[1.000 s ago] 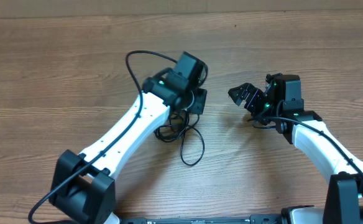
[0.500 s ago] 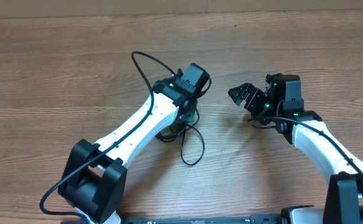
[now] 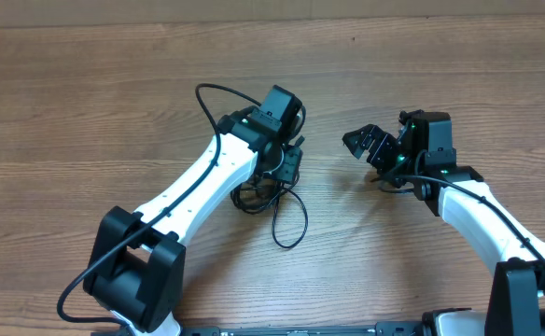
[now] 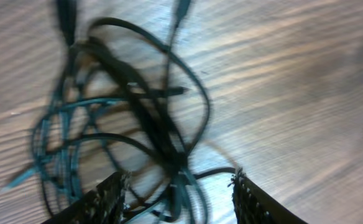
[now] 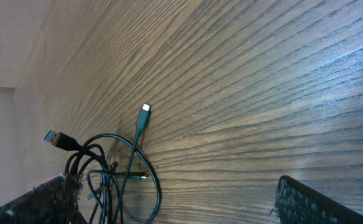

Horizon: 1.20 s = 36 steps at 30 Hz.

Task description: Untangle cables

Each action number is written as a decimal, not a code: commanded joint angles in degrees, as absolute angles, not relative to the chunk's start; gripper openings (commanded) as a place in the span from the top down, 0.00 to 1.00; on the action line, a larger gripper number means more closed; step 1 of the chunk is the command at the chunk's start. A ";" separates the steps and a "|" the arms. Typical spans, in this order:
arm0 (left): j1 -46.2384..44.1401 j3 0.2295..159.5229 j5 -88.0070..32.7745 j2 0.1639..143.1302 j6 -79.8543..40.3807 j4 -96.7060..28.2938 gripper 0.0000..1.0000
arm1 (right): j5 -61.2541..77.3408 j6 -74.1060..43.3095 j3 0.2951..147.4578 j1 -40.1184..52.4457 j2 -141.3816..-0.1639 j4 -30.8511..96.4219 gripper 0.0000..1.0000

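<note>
The knotted thin black cables (image 3: 254, 197) lie on the wooden table (image 3: 114, 112) directly under the left gripper (image 4: 178, 183), its half-spread jaws straddling strands, while the wide-open, empty right gripper (image 3: 364, 143) hangs well apart to their right.

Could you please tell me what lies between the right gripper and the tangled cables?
Only bare table, seen in the overhead view, separates the right gripper from the cables.

The overhead camera looks down at a slant on the wooden desk (image 3: 86, 112) from high up, the left wrist camera hangs close above the cables (image 4: 145, 115) near the desk's middle, and the right wrist camera skims low across the top toward the same cables from farther off
</note>
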<state>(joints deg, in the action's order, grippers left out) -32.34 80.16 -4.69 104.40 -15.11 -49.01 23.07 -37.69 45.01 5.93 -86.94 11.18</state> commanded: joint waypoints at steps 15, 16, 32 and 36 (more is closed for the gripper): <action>-34.02 75.72 8.29 105.03 -17.87 -49.34 0.71 | 22.52 -37.41 45.71 5.65 -85.52 10.85 0.00; -33.63 76.25 7.07 104.86 -16.86 -49.87 0.71 | 22.50 -37.41 45.71 5.65 -85.52 10.85 0.00; -30.09 77.41 3.55 104.36 -12.23 -52.07 0.90 | 22.52 -37.41 45.71 5.65 -85.52 10.85 0.00; -29.91 77.41 2.96 104.36 -12.19 -52.12 0.96 | 22.50 -37.41 45.71 5.65 -85.52 10.85 0.00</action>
<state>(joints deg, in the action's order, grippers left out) -30.59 76.12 2.79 105.14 -13.30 -51.94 23.07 -37.67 45.01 5.93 -86.94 11.14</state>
